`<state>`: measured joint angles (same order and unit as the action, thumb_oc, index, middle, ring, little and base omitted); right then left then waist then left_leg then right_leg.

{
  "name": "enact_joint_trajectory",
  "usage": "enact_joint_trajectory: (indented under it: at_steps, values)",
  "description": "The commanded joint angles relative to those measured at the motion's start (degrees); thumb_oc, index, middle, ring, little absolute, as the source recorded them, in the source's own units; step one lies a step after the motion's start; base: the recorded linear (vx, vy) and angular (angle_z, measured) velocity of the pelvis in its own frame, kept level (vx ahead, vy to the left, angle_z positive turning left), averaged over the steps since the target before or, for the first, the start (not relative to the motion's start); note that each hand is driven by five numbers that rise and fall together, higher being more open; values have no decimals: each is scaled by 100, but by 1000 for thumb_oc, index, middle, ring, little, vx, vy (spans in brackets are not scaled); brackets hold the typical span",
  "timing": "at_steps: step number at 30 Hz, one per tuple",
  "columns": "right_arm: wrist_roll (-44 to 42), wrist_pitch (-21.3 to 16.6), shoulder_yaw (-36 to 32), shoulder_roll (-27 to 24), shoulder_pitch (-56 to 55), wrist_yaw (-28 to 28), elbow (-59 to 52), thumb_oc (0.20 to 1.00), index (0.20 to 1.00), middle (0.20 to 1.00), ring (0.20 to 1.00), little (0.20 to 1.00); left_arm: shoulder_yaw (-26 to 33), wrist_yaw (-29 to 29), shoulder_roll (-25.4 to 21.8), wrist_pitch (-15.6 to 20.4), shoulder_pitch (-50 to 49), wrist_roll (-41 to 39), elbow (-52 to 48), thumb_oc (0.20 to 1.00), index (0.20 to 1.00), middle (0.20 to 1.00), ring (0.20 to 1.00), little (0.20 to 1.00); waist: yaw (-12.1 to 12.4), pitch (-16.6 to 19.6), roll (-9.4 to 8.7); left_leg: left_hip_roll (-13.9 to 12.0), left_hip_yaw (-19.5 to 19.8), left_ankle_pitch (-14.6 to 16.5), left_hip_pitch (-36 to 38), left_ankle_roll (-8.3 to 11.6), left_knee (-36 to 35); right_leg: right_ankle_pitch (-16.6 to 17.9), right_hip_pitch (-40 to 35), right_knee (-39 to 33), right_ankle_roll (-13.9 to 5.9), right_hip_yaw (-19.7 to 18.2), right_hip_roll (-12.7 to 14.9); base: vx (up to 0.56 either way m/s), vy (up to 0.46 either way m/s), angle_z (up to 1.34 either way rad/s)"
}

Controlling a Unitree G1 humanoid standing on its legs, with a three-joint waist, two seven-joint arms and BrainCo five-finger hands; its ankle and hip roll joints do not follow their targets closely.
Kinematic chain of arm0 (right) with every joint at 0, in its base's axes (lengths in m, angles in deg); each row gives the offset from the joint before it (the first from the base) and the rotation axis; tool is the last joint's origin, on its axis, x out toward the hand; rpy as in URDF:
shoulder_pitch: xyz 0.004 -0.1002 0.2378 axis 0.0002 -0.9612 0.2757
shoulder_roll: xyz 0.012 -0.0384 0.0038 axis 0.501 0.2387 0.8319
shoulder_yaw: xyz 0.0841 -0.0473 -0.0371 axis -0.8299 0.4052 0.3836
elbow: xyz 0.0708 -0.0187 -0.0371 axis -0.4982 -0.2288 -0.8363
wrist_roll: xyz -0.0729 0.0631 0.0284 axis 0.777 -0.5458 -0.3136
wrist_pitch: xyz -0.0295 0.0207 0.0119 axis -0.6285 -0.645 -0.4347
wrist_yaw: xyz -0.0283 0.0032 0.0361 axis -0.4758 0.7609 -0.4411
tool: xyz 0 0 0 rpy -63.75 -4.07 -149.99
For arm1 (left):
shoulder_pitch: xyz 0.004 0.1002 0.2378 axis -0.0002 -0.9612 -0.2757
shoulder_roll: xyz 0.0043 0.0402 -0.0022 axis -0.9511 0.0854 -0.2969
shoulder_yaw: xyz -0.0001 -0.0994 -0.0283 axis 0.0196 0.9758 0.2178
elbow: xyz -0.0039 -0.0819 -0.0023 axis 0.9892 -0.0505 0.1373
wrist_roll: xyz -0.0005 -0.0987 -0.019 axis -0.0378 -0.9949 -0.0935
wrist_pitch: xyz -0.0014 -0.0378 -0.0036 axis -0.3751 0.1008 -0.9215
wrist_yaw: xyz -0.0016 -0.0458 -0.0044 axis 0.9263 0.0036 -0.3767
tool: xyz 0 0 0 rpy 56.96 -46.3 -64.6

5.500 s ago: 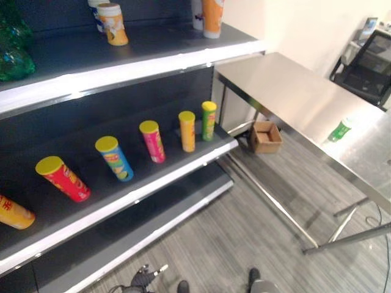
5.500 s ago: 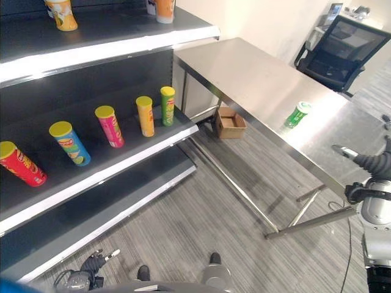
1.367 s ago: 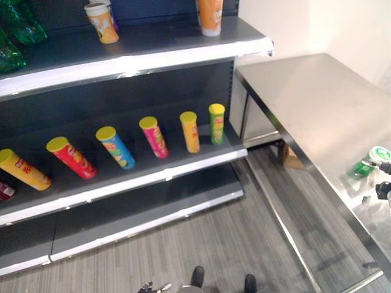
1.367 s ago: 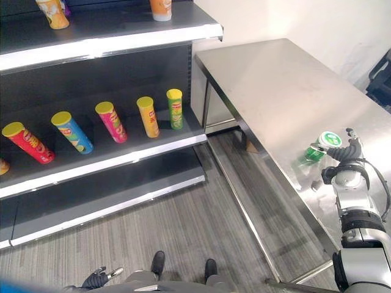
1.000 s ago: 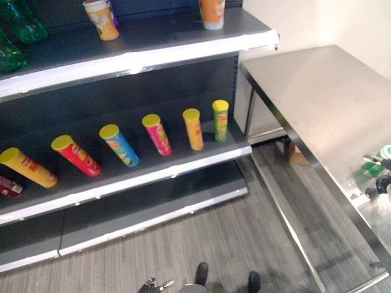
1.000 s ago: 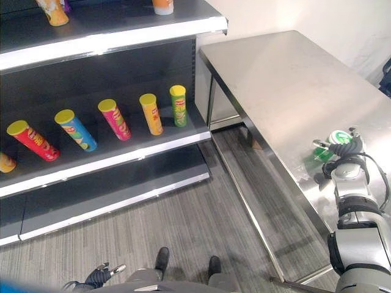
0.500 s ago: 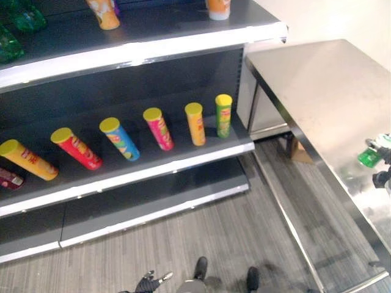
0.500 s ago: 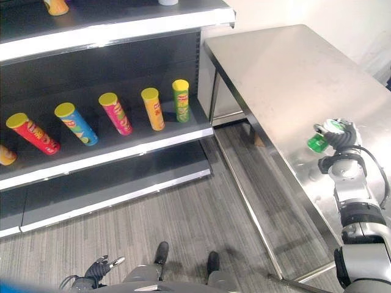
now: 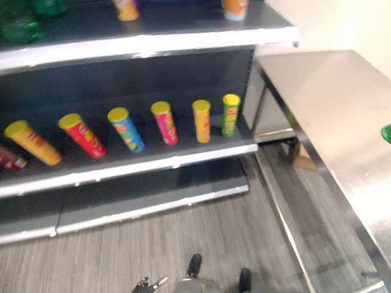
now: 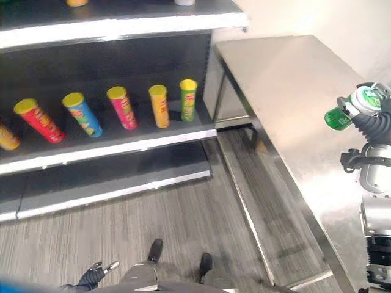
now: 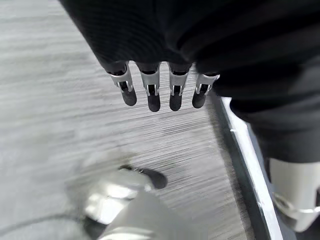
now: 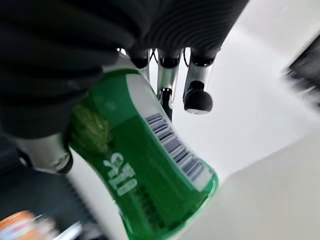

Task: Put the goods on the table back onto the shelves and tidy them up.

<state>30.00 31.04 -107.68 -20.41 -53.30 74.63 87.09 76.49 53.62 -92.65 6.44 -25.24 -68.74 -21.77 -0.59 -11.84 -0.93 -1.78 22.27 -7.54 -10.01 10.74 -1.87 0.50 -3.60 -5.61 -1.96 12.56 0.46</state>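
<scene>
My right hand (image 10: 374, 124) is shut on a green can (image 10: 357, 105) with a white top and holds it tilted in the air above the steel table (image 10: 287, 79). In the right wrist view the green can (image 12: 145, 180) lies across the palm, with the fingers (image 12: 197, 85) curled over it. The can's edge (image 9: 387, 133) also shows at the right border of the left eye view. My left hand (image 10: 93, 274) hangs low near the floor, and its fingers (image 11: 152, 92) are straight with nothing in them.
Several chip tubes (image 10: 188, 99) stand leaning in a row on the dark middle shelf (image 10: 122, 149). Cups and green bottles sit on the upper shelf (image 9: 153, 43). A cardboard box (image 9: 300, 157) lies under the table. Grey floor lies between shelf and table.
My right hand has closed on the green can. The whole picture has shifted, so the camera moved. The left hand still hangs low.
</scene>
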Motion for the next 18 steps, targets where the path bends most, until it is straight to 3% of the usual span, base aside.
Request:
enact_joint_trajectory:
  at_steps: [1, 2, 4, 7, 9, 12, 13, 18]
  values:
    - [90, -288, -97, -609, 609, 73, -389, 200, 200, 200, 200, 200, -31, -9, -352, -2, 136, -206, 140, 1000, 1000, 1000, 1000, 1000, 338, 1, -552, -648, -1672, 699, 297, -368, 458, -567, 399, 839, -460, -191, 618, -177, 478, 201]
    - [33, -229, -59, -730, 655, -55, -415, 200, 200, 200, 200, 200, 6, -19, -306, -19, 170, -68, 309, 1000, 1000, 1000, 1000, 1000, 201, 170, -441, -1009, -2009, 923, 822, -318, 369, -533, 502, 889, -534, 9, 756, -112, 429, 105]
    - [-49, -202, -100, -701, 607, -150, -534, 200, 200, 200, 200, 200, 20, -27, -267, -47, 202, -29, 353, 1000, 1000, 1000, 1000, 1000, 149, 231, -389, -996, -2054, 912, 885, -325, 240, -465, 474, 855, -575, 59, 802, 31, 341, 83]
    - [-132, -142, 31, -660, 726, -149, -444, 200, 200, 200, 200, 200, -56, -23, -340, -47, 222, 174, 396, 1000, 1000, 1000, 1000, 1000, 149, 377, -356, -727, -2178, 946, 953, -382, 8, -203, 401, 827, -772, 79, 1099, 41, 407, 69]
    - [-232, -100, 430, -595, 1167, -61, -282, 200, 200, 200, 200, 200, -47, -73, -526, -14, 270, 74, 221, 1000, 1000, 1000, 1000, 1000, 243, 360, -385, -444, -2207, 952, 975, -526, -206, -69, 527, 926, -916, 25, 1364, -64, 396, 23]
    - [-260, -28, 745, -541, 1458, -99, -214, 200, 200, 200, 200, 200, 60, -112, -591, -39, 213, 25, 302, 1000, 1000, 1000, 1000, 1000, 296, 357, -423, -273, -2232, 993, 1051, -641, -260, 88, 554, 994, -995, -38, 1515, -26, 222, -12]
    - [-585, 88, 1200, -1028, 1455, -547, 1119, 200, 200, 200, 200, 200, -292, 98, -357, -106, 284, 106, 286, 1000, 1000, 1000, 1000, 1000, 102, 545, -416, -430, -2323, 1062, 1048, -457, 24, -378, -63, 336, -690, -345, 822, -4, 162, 6]
    - [-483, 59, 1244, -1017, 1461, -559, 1077, 200, 200, 200, 200, 200, -213, 64, -337, -116, 230, 173, 443, 1000, 1000, 1000, 1000, 1000, 133, 579, -399, -430, -2333, 1080, 1141, -473, -25, -380, -121, 320, -699, -327, 823, 33, 15, 1]
